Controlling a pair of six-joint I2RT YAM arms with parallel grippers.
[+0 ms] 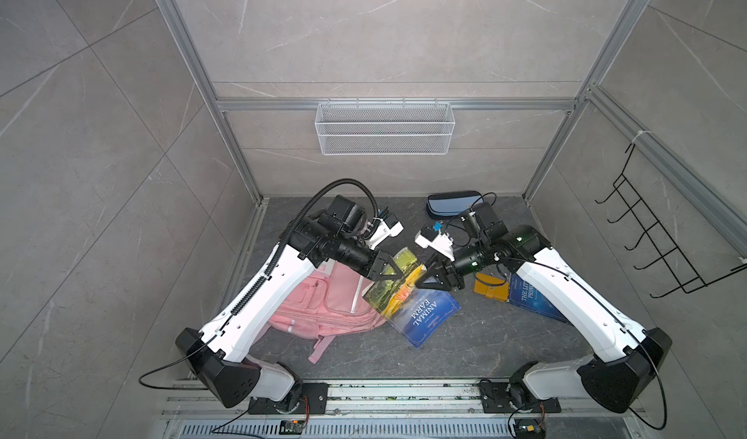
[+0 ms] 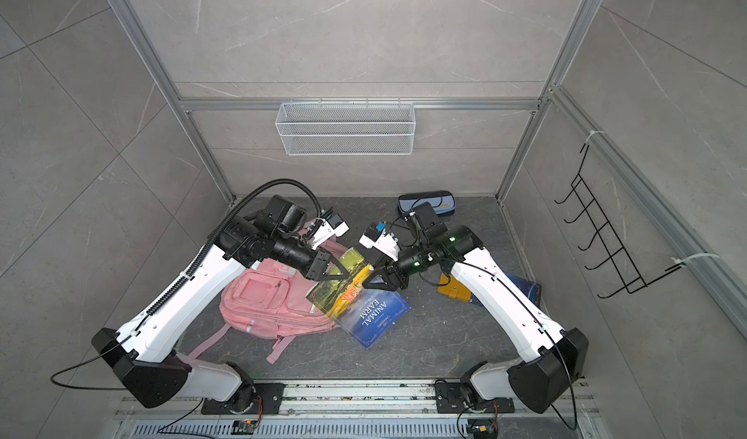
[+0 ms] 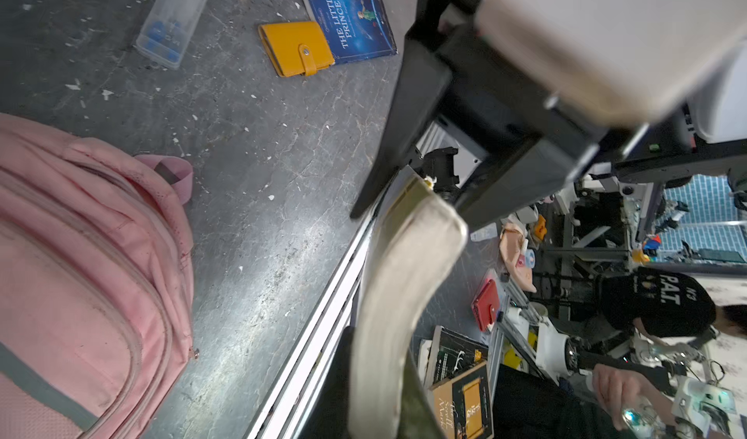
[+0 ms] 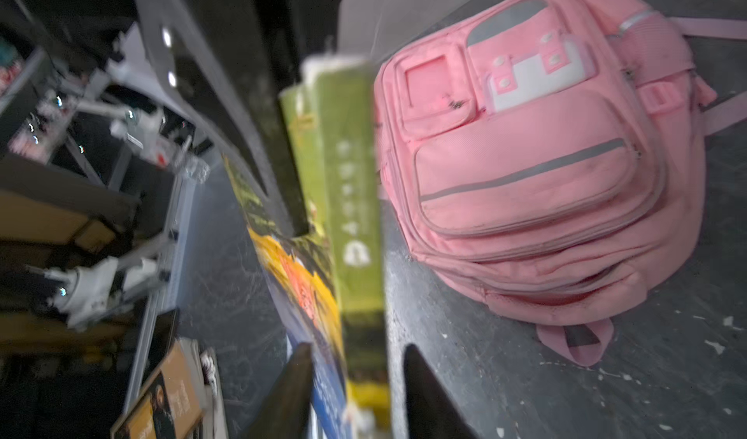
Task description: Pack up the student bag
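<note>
The student bag [image 1: 323, 307] [image 2: 262, 303], a pink backpack, lies flat on the dark floor at the left, also seen in both wrist views [image 3: 81, 275] [image 4: 545, 174]. Its zips look closed. Beside it the "Animal Farm" book [image 1: 420, 315] [image 2: 372, 315] is tilted up, held clear of the floor. My left gripper [image 1: 400, 277] [image 2: 343, 273] [image 3: 380, 408] is shut on the book; its page edge [image 3: 404, 295] fills the wrist view. My right gripper [image 1: 418, 281] [image 2: 368, 281] [image 4: 357, 360] is open, its fingers either side of the book's green spine [image 4: 355, 214].
A yellow wallet [image 1: 491, 289] [image 3: 297, 47] lies on "The Little Prince" book [image 1: 529, 295] [image 3: 351, 17] under the right arm. A blue pencil case [image 1: 452, 204] sits at the back, a clear plastic box [image 3: 171, 21] nearby. A white wire basket [image 1: 384, 128] hangs on the back wall.
</note>
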